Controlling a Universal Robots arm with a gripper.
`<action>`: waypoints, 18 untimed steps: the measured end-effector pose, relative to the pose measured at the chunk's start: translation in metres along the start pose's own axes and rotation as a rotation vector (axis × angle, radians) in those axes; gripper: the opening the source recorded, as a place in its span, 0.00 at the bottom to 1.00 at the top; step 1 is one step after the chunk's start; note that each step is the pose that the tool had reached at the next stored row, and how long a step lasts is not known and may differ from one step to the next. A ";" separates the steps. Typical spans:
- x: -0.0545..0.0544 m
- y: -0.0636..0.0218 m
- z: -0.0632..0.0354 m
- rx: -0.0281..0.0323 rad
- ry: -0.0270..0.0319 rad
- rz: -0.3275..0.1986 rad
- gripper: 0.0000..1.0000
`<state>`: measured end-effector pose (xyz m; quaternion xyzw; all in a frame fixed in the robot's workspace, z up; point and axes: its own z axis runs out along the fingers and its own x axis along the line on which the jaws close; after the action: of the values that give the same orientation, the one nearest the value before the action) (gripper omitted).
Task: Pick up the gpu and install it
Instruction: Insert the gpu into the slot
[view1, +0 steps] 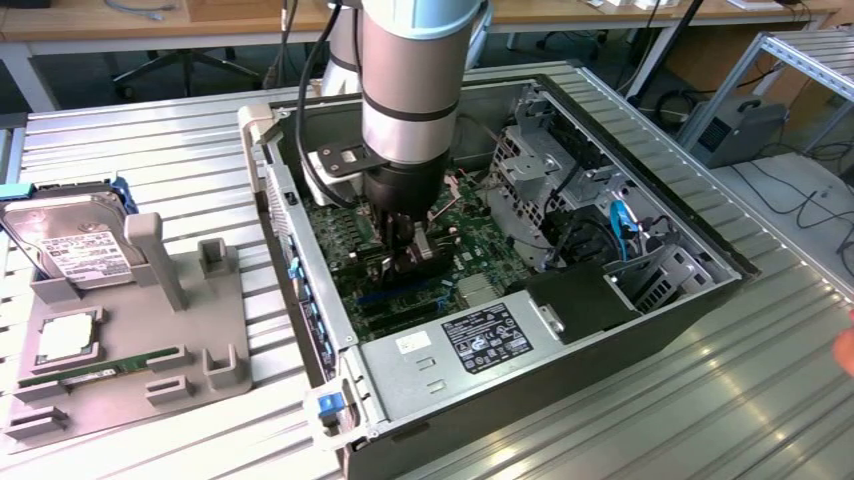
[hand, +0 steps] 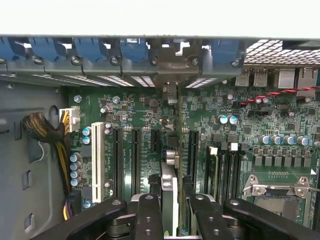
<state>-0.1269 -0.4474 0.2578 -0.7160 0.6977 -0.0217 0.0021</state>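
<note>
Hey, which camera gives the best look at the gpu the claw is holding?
The wrist view: the gpu stands edge-on between the claw fingers, above the motherboard slots. In the exterior view, the arm and claw mostly cover it inside the case.

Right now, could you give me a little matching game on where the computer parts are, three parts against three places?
Parts:
1. gpu
2. hard drive
3. memory stick

Places:
A. low along the near edge of the grey tray
B. propped up at the grey tray's far end
C. in the gripper, inside the computer case

Pairs: 1-C, 2-B, 3-A
</note>
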 end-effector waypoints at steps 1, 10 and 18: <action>0.000 -0.0001 0.0003 -0.0001 -0.0003 0.002 0.27; 0.000 -0.0017 0.0015 0.0001 -0.0065 0.005 0.27; 0.000 -0.0017 0.0020 0.0001 -0.0067 0.005 0.27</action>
<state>-0.1251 -0.4476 0.2559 -0.7143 0.6995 -0.0193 0.0045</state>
